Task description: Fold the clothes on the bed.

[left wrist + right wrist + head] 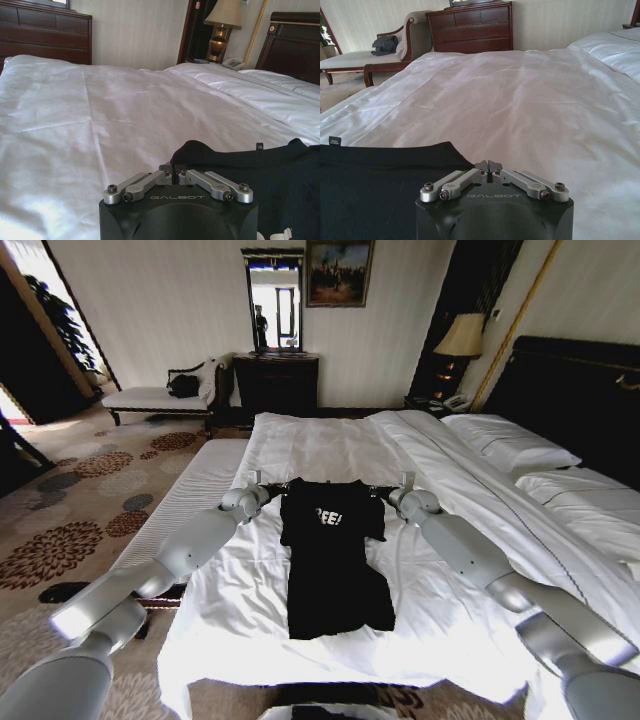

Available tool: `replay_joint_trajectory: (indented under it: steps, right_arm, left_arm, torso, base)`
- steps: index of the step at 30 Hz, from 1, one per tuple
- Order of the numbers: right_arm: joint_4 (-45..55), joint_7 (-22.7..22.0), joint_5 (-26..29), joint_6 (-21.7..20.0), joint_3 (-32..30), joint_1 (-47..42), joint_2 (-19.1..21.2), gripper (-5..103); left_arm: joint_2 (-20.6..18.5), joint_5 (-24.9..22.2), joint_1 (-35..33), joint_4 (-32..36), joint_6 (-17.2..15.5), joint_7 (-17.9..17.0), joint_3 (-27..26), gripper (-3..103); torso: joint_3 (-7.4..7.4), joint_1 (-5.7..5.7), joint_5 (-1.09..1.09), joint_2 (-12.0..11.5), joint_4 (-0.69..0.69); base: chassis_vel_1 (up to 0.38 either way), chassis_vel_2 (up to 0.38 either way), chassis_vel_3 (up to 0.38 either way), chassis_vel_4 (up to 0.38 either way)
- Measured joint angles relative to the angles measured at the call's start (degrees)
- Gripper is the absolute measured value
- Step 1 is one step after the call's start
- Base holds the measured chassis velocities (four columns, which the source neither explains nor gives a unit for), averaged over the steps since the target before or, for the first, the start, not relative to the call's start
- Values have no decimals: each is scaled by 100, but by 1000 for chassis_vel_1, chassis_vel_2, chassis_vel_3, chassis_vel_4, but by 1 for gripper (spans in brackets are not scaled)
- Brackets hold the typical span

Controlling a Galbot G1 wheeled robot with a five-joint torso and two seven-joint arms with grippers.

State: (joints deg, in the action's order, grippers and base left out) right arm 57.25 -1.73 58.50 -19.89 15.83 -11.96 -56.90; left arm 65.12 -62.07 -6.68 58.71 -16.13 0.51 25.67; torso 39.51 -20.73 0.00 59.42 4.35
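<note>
The soft black T-shirt with white letters point(335, 560) lies flat on the big white bed point(440, 620), its sleeves still out at the sides. The left tool point(174, 172) and right tool point(488, 167) each pinch shut on a top corner. Next, they likely must let go of those corners.

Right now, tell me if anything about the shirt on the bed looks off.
The T-shirt lies narrow on the bed, sleeves still out, "FREE!" lettering partly hidden. Left gripper and right gripper pinch its top corners. Nothing torn or spilled.
</note>
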Motion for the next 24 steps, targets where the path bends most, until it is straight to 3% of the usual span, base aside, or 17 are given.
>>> replay_joint_trajectory:
  steps: [11,15,19,24]
  right_arm:
    - [-1729,381,-537,519,176,558,-1262,0]
    - [-2736,520,-923,800,61,863,-1822,0]
    - [-3166,516,-1198,935,-133,986,-2038,0]
    - [-3439,495,-1358,1084,-287,1051,-2122,0]
  left_arm:
    - [1008,496,749,-1733,309,-16,211,1]
    - [1820,928,1092,-2864,481,-19,121,1]
    - [2096,1204,1123,-3219,553,-16,17,1]
    - [2169,1424,1063,-3393,608,-17,-93,1]
  torso:
    - [-1,1,1,1,-7]
    - [0,0,1,1,2]
    - [-1,0,1,1,2]
    - [-1,1,0,1,-4]
  base:
    - [0,0,0,0]
    - [0,0,0,0]
    - [0,0,0,0]
    - [0,0,0,0]
